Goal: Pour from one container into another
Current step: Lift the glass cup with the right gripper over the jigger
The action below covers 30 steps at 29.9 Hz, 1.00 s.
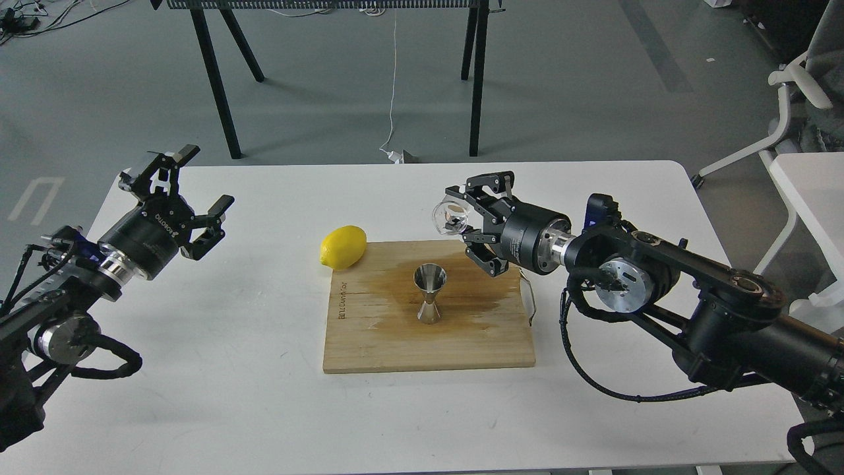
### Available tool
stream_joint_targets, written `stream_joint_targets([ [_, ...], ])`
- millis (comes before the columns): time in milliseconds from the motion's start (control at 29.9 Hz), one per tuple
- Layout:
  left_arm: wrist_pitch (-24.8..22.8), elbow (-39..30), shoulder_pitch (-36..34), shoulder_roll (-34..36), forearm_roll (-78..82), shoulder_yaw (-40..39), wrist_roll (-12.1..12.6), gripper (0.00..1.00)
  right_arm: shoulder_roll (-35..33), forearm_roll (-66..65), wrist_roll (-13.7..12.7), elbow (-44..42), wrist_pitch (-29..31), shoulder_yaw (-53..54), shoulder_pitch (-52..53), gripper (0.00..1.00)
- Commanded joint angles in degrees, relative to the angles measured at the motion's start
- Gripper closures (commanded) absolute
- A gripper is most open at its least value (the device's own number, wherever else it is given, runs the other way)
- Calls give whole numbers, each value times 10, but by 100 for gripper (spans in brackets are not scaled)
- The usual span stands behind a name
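A small clear cup hangs tilted in the air, held at the tips of my right gripper, which is shut on it. The cup sits above and slightly to the right of the steel jigger. That hourglass-shaped jigger stands upright in the middle of the wooden cutting board. Far to the left, over the table's left end, my left gripper is open and holds nothing.
A yellow lemon lies on the white table at the board's back left corner. A darker wet stain covers the board's middle and back right. A metal handle sticks out of the board's right side.
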Motion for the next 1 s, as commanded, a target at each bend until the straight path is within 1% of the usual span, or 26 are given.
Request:
stream_joint_targets([
  [0,0,0,0,1,0,-1,0,1,2,-1,0,0,1,-26,16,59],
  [301,0,0,0,1,0,-2,0,1,0,-58,-1,1,3,-65,24,59],
  [468,0,0,0,1,0,-2,0,1,0,-91,-1,1,3,-92,45,59],
  [802,0,0,0,1,-1,-2,0,1,2,-105,-1,-2,3,-157,105,59],
  [969,0,0,0,1,-1,-2,0,1,15,-115,-1,-11,3,-164,118,59],
])
